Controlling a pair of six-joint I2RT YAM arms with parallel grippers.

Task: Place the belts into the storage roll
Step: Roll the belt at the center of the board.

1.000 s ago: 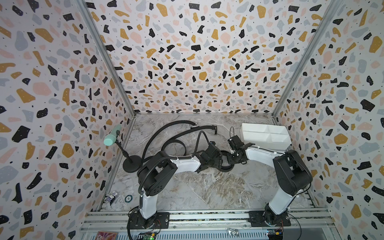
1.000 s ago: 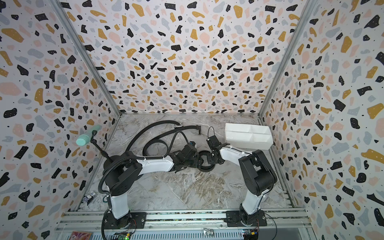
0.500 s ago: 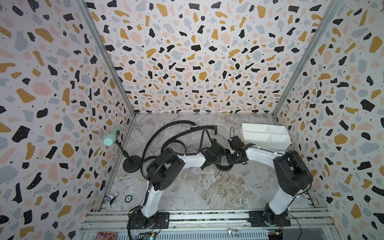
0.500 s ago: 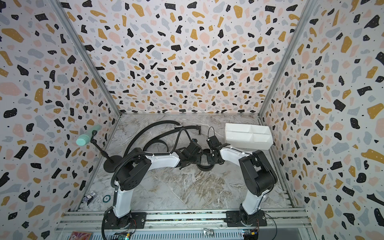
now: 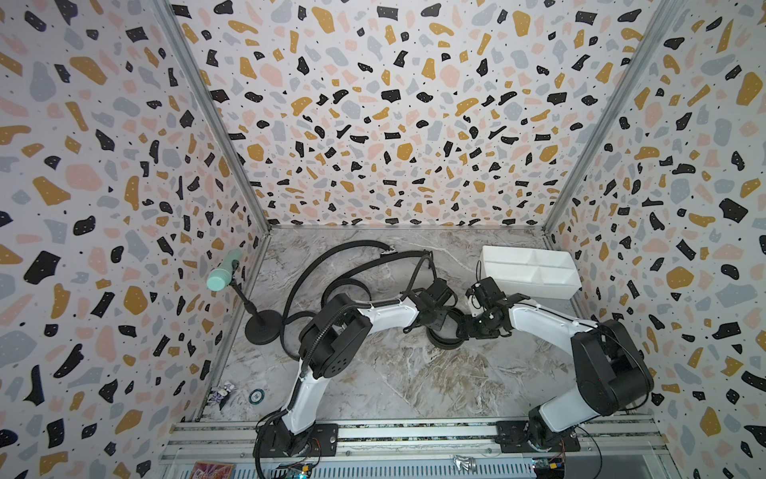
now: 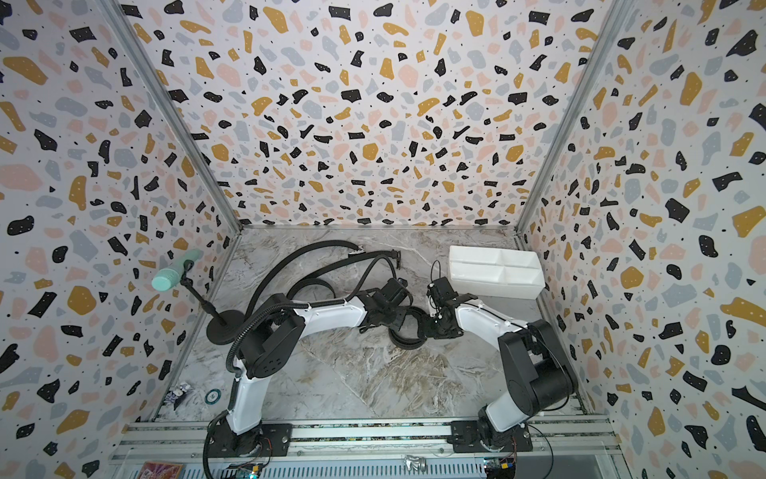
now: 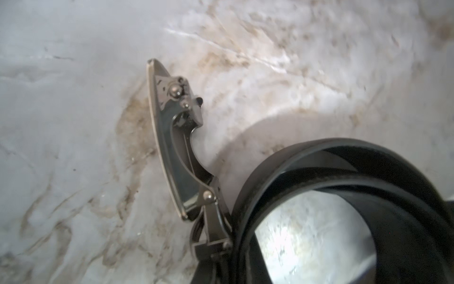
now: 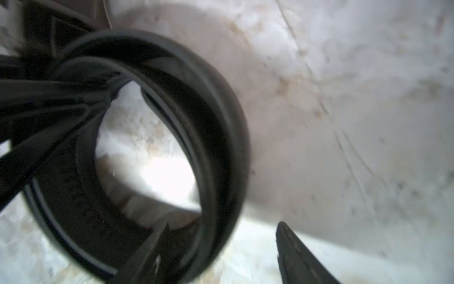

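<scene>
belt coil (image 5: 444, 344): rolled, mid-counter (image 5: 393, 381), between both pincers; buckle (image 7: 177, 147) juts out from its side.
right pincer (image 8: 223, 223): apart, one finger inside the coil, one outside, the coil wall between them.
left pincer (image 5: 442, 325): at the coil's opposite side; can't tell its state.
other belts (image 5: 331, 259): loose arcs, back left.
tray (image 5: 534, 286): back right, near the coil, not touching.
</scene>
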